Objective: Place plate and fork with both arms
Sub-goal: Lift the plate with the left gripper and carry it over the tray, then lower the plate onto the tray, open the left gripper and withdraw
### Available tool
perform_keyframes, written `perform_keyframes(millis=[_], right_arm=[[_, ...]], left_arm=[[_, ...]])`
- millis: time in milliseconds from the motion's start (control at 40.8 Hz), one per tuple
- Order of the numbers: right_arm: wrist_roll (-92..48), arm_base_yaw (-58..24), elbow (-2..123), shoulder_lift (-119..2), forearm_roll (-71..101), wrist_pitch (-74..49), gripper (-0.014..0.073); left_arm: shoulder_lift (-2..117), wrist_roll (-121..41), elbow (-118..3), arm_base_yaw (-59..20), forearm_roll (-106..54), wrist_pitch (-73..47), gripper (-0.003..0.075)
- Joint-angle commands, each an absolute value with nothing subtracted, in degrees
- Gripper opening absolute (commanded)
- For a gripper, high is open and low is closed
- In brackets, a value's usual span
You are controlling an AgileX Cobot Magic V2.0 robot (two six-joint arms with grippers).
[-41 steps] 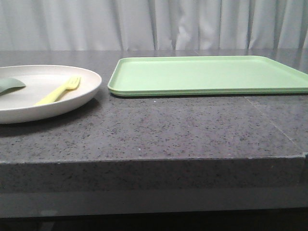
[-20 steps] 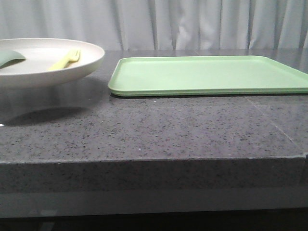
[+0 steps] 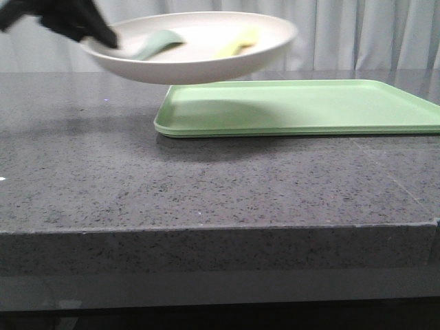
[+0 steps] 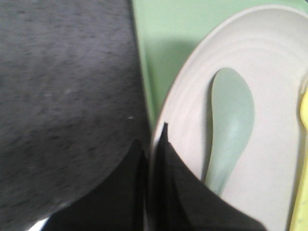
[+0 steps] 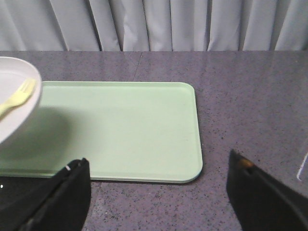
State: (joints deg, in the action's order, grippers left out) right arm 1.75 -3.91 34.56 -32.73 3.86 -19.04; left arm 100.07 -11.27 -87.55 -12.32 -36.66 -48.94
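Note:
My left gripper [image 3: 103, 36] is shut on the left rim of the cream plate [image 3: 199, 65] and holds it in the air, over the left end of the light-green tray [image 3: 309, 106]. In the left wrist view the black fingers [image 4: 168, 168] pinch the plate's rim [image 4: 183, 96]. The pale-yellow fork [image 3: 237, 47] lies in the plate, beside a grey-green spoon [image 3: 155, 45]. The fork also shows in the left wrist view [image 4: 303, 159] and the right wrist view [image 5: 17, 98]. My right gripper [image 5: 159, 166] is open and empty, above the table near the tray's right front corner.
The tray [image 5: 120, 130] lies flat on the dark speckled stone table [image 3: 206, 185]. White curtains hang behind the table. The table's front edge [image 3: 220, 230] is close to the camera.
The plate, with fork and spoon in it, has risen off the table and moved right, from the far left to above the tray's left end. The left gripper has come into view.

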Motion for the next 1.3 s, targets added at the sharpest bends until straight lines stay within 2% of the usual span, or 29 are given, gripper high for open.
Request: perform_keyframes(millis=[0,196,392,736,1275], right_arm=[[1.15,-3.63,36.75,-33.07,3.87,-14.87,0.0601],[1.15,-3.63,36.75,-33.07,3.87,-14.87,0.0601],[1.15,-3.63,36.75,-33.07,3.87,-14.87,0.0601],[1.15,-3.63,36.75,-33.07,3.87,-14.87,0.0601],[1.15,-3.63,36.75,-33.07,3.87,-14.87,0.0601]], left_arm=[[101.92,-8.71,-94.83,-16.31,-40.27,-48.06,-0.0017],[110.86,-2.72,-105.57,-21.47,-36.53,-48.94,-0.0017],[115.99,8.09,-111.82,-22.87,-32.57,-47.26,0.001],[118.99,12.56,-111.93,-23.01,-33.03,-41.96,0.0109],[119.74,13.57,-111.93,-23.01,-33.33,-39.52,0.011]])
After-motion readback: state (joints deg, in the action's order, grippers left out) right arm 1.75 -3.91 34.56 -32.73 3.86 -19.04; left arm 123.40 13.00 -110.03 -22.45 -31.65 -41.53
